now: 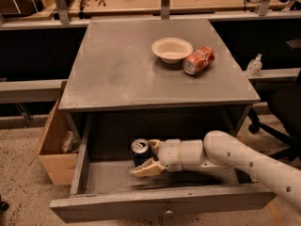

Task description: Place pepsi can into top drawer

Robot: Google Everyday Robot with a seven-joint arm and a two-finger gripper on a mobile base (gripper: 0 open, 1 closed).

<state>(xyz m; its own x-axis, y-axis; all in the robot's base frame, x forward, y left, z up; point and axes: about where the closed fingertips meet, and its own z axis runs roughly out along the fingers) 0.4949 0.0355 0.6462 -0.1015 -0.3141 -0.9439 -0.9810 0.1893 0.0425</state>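
Cream two-finger gripper (142,158) low inside the wide shallow grey top drawer (164,202), open around the small dark blue metal pepsi can (140,149), one finger behind it and one in front. Can standing upright, silver top up, probably so as to stay on its base instead of rolling. Resting on the drawer floor. Carried on a thick white jointed arm (249,161) trailing away behind the wrist, set low to pass under the overhanging flat grey cabinet top (131,65). Drawer standing well out, hence room to go in over the front panel. Judged nearly finished: only backing out left. Above and behind the gripper, on that top, a shallow cream bowl (172,49) just beside a red-orange drink can (198,60) lying on its side. Beyond the fingertips, outside the drawer's side wall, an open brown cardboard box (54,149) on the floor against the cabinet.
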